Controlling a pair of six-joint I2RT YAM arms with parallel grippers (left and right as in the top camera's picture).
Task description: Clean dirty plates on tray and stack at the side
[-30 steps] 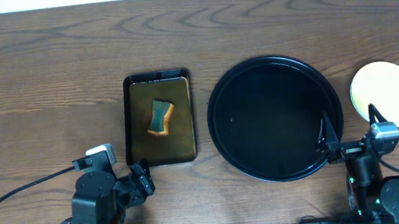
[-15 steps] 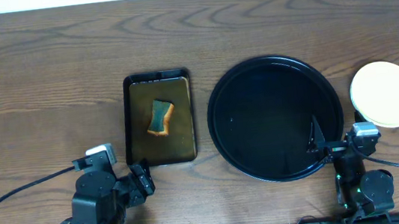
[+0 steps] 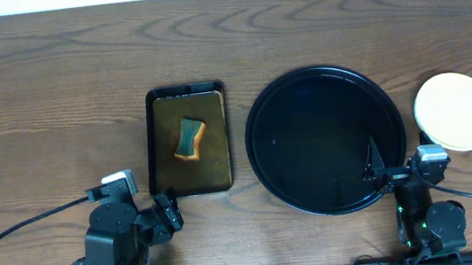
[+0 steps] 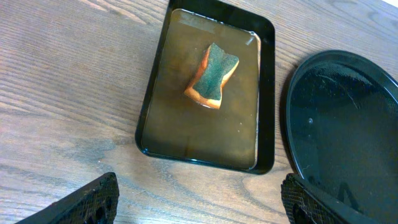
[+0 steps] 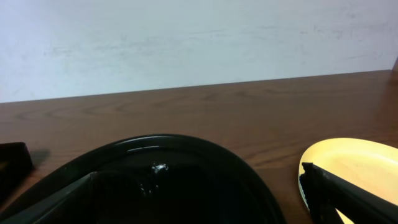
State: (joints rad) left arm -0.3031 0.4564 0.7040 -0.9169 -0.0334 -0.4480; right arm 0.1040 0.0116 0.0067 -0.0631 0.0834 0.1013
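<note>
The large round black tray (image 3: 259, 139) has no plates on it and shows a few wet glints; it also shows in the left wrist view (image 4: 323, 118) and the right wrist view (image 5: 155, 162). A pale yellow plate (image 3: 455, 111) lies on the bare wood right of the tray, also seen in the right wrist view (image 5: 348, 162). No mint-green plate shows; whether any lies under the yellow one is hidden. My right gripper (image 3: 399, 168) (image 5: 199, 202) is open and empty over the tray's near right rim. My left gripper (image 3: 168, 211) (image 4: 199, 205) is open and empty over wood near the front edge.
A small rectangular dark tray (image 3: 153, 151) of brownish liquid stands left of the black tray, with a green and orange sponge (image 3: 189, 138) lying in it; both show in the left wrist view (image 4: 264, 93) (image 4: 213, 74). A pale wall lies beyond the table's far edge.
My right gripper has moved down over the black tray's near right rim. The left arm has not moved.
</note>
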